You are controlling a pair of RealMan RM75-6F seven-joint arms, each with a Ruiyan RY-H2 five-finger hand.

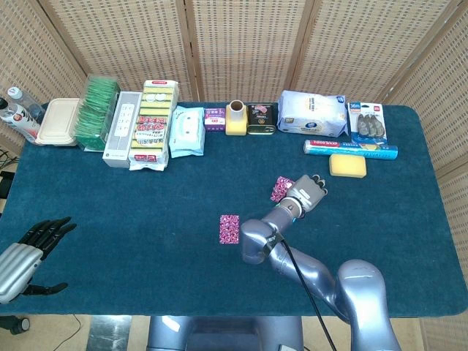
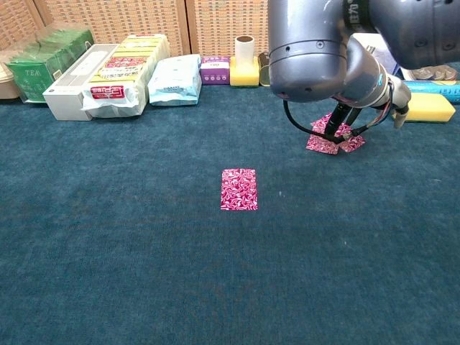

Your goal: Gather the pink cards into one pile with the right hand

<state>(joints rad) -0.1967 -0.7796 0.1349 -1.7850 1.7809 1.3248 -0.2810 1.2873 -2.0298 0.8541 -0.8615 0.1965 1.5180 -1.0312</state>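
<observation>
Right hand [image 1: 306, 194] rests fingers-down on the overlapping pink cards [image 2: 321, 143]; its grip cannot be told.

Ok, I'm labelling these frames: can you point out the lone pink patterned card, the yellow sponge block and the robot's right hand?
Lone pink patterned card [image 2: 238, 189]: chest view, middle of its face.
Yellow sponge block [image 1: 347, 165]: head view, middle of its top.
Right hand [image 1: 307, 193]: head view, back of the hand.

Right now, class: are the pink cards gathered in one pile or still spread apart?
Spread apart: one pink card lies alone mid-table, the other cards under the right hand.
</observation>
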